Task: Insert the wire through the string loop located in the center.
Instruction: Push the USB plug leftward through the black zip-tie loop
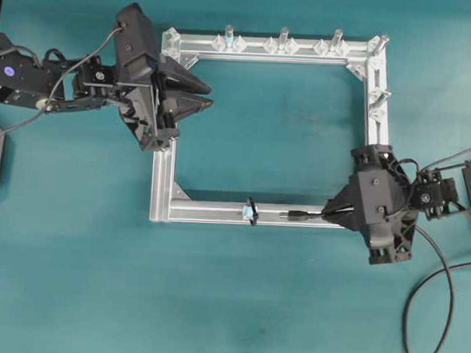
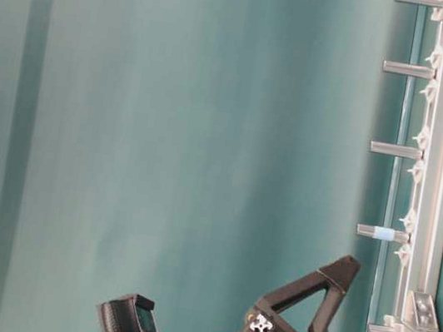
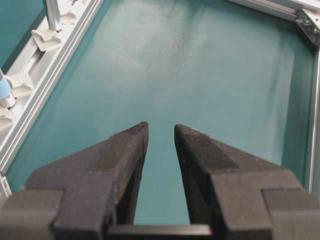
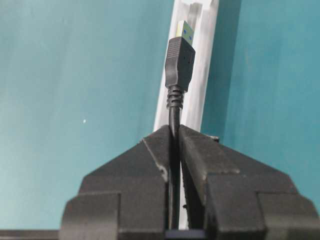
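From overhead, the right gripper [image 1: 330, 211] is pinching the wire [image 1: 299, 215] just behind its plug, jaws pressed together on the cable, plug pointing left along the near rail of the aluminium frame [image 1: 162, 180]. The string loop [image 1: 251, 210] is standing on that same rail, near the plug tip but apart from it. To thread well, I'd say the plug needs to be travelling level with the loop's opening and straight along the rail, slowly, since the loop is tiny. The left gripper [image 1: 208, 93] is hovering over the frame's far left corner, jaws partly spread, holding nothing.

At table level, upright pegs [image 2: 394, 149] on the frame and a black gripper are showing clearly; the loop is too small to judge.

The left wrist view is showing spread fingers [image 3: 125, 150] over bare cloth.

The right wrist view is showing the plug sticking out beyond the clamped jaws, lined over the rail.

No containers are present; the frame is enclosing only cloth.
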`<state>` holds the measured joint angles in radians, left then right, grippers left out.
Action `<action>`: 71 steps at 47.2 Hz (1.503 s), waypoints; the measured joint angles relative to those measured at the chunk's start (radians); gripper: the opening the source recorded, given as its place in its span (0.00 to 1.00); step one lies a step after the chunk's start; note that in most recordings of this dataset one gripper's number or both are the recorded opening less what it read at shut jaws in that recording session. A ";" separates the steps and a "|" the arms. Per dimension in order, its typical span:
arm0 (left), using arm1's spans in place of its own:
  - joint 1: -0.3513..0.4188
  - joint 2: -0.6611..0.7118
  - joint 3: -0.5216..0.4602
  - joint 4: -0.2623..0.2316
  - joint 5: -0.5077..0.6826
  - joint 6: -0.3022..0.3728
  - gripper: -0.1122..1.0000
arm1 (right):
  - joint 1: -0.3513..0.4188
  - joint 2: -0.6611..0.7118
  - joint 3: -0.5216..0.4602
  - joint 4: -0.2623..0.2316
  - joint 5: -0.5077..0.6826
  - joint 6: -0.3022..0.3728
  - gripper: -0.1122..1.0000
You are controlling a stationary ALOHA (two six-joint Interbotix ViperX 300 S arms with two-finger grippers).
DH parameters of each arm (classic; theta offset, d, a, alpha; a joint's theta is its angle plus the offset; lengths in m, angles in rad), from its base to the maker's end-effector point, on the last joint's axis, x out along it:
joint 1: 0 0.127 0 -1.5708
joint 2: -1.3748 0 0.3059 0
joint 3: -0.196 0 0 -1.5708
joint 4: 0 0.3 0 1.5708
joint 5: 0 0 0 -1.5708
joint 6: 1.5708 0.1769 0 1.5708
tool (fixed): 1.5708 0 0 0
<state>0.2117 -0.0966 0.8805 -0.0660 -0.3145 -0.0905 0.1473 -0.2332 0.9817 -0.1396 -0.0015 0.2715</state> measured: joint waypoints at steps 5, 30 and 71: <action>-0.002 0.000 0.000 0.000 0.000 -0.002 0.38 | -0.003 0.000 0.000 0.000 -0.014 0.002 0.16; -0.006 0.000 0.000 0.000 0.000 0.000 0.38 | -0.006 0.000 0.003 0.002 -0.018 0.002 0.16; -0.009 0.000 -0.002 0.000 0.000 -0.002 0.38 | -0.018 0.106 -0.080 0.000 -0.063 0.026 0.16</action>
<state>0.2025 -0.0966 0.8790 -0.0660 -0.3145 -0.0920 0.1289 -0.1273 0.9020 -0.1396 -0.0644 0.2976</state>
